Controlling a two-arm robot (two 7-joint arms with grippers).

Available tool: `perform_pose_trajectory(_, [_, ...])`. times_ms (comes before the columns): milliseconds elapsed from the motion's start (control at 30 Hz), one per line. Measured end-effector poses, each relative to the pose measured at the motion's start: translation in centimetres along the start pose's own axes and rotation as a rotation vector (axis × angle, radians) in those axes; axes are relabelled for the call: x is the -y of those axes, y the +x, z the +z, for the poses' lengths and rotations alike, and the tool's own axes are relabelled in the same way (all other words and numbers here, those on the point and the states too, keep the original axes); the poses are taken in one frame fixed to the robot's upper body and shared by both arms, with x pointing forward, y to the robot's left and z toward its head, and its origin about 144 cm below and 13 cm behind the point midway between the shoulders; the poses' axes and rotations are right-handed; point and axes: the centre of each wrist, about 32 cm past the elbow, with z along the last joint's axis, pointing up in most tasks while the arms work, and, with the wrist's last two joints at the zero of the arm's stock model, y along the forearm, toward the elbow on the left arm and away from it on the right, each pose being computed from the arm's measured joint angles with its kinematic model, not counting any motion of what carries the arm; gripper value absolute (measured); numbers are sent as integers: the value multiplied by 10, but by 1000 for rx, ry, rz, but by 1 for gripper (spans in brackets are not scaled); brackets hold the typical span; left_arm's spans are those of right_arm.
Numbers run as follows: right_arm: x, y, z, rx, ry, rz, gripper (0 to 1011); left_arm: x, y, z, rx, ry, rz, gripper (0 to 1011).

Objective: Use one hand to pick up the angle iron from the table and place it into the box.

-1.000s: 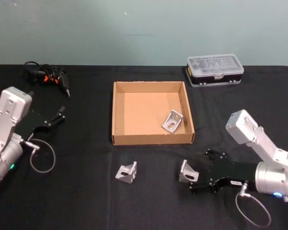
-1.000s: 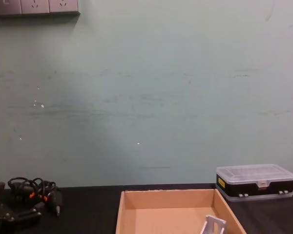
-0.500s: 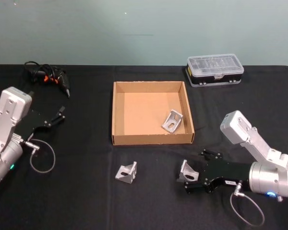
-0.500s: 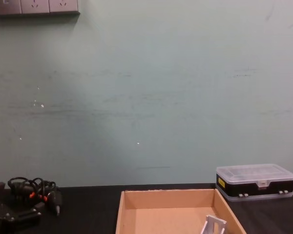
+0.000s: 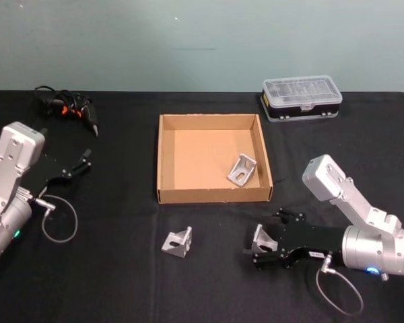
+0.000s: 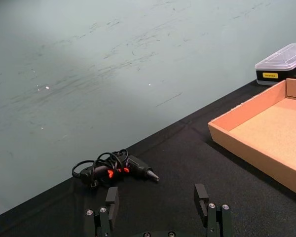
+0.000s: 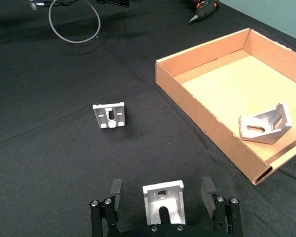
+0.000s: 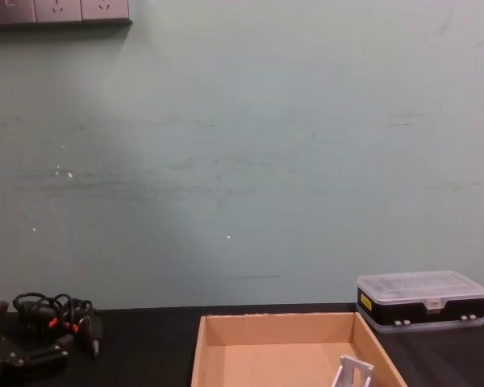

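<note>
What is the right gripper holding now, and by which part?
Nothing yet. The right gripper is open around the angle iron on the table, its fingers apart from both sides. The left gripper is open, holding nothing.

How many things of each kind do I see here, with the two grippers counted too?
Cardboard box: 1
Angle irons: 3, one inside it, one loose on the table, one between the fingers of the open right gripper
Clear-lidded plastic case: 1
Black corded tool: 1
Grippers: 2, the left gripper idle at the table's left
Total: 8
</note>
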Motion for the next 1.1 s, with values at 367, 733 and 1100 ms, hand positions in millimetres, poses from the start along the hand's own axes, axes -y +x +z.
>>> perform_pose_trajectory(367, [-3, 0, -1, 0, 3, 7, 786, 0, 0, 0, 0, 0, 0, 1000])
perform_pose_trajectory(733, [-3, 0, -2, -3, 7, 10, 456, 0, 0, 0, 0, 0, 0, 1000])
perform_pose_trajectory(1100, [1, -1, 2, -4, 22, 7, 450, 0, 0, 0, 0, 0, 0, 1000])
